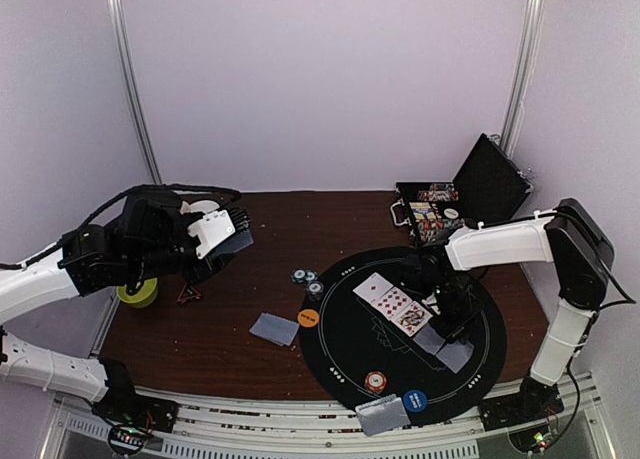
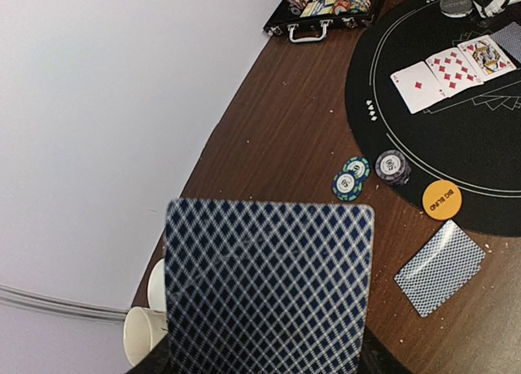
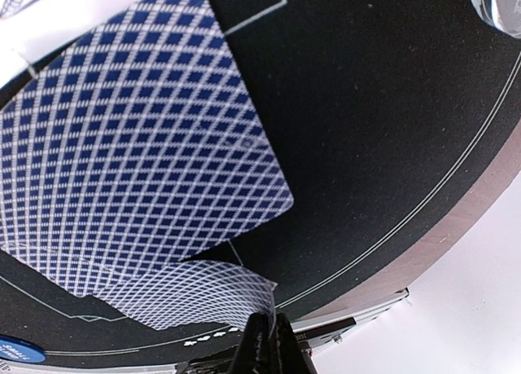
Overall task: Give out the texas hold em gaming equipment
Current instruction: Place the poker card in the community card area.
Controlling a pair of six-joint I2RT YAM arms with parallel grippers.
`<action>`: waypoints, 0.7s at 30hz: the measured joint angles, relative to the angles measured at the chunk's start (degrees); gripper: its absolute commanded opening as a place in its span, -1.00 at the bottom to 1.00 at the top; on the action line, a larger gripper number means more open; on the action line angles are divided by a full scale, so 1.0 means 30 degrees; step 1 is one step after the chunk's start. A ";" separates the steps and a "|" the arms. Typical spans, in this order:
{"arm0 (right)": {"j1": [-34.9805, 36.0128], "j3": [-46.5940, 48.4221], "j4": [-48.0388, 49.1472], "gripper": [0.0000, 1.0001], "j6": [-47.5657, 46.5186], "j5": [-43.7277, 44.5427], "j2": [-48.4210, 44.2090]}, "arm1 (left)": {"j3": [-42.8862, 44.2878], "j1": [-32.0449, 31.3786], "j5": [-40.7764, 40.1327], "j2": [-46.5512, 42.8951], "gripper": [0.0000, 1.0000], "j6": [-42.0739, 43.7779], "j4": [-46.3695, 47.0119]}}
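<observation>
Table (image 1: 220,349): dark brown wood grain, with pale specks scattered over it.
1 round black mat (image 1: 335,354) with thin white line markings lies on the right half and reaches the front edge.
1 black case (image 1: 495,184) sits at the far right, just beyond the mat, its lid raised and a metal handle (image 2: 308,33) on its left side.
1 yellow-green round object (image 1: 137,295) sits at the left edge, partly hidden.
1 white cup (image 2: 142,335) is near it, only partly visible.
Walls are plain and pale, with 2 metal rails (image 1: 130,89) at the back.

You have soft, even light on the black mat (image 1: 335,364), with only faint shadows around it. In the right wrist view, the card (image 3: 187,297) near the mat's rim looks washed pale and blurred.
</observation>
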 measured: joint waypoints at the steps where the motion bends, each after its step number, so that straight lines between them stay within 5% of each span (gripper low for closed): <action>1: 0.0029 0.0022 0.0007 -1.00 -0.0015 0.0044 0.0029 | 0.0000 0.0000 -0.0007 0.0000 0.10 0.0000 0.0000; 21: 0.0335 0.0510 0.0007 -0.76 -0.0350 0.0539 0.0452 | 0.0000 0.0000 -0.0007 -0.0211 0.10 0.0000 0.0000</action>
